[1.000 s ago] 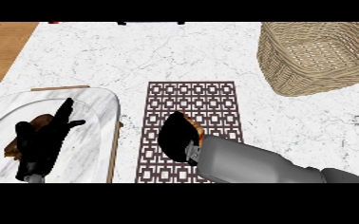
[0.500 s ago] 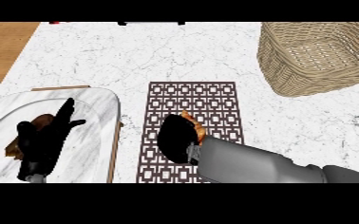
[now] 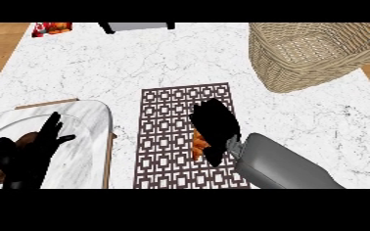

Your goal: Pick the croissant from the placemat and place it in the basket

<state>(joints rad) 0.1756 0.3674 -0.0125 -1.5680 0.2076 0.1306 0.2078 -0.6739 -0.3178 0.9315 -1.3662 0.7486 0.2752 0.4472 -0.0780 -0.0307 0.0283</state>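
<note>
Marble counter unchanged; right hand (image 3: 215, 122) fingers still curl on croissant (image 3: 199, 144).

orange croissant (image 3: 198, 144) on patterned placemat (image 3: 163, 142); wicker basket (image 3: 303, 54) upright.

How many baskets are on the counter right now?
1. The wicker basket stands at the counter's far right corner, beyond the placemat. Nothing shows inside it.

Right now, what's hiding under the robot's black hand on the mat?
An orange croissant peeks out beneath the right hand, lying on the patterned placemat. The hand covers most of it, so its full shape stays hidden.
</note>
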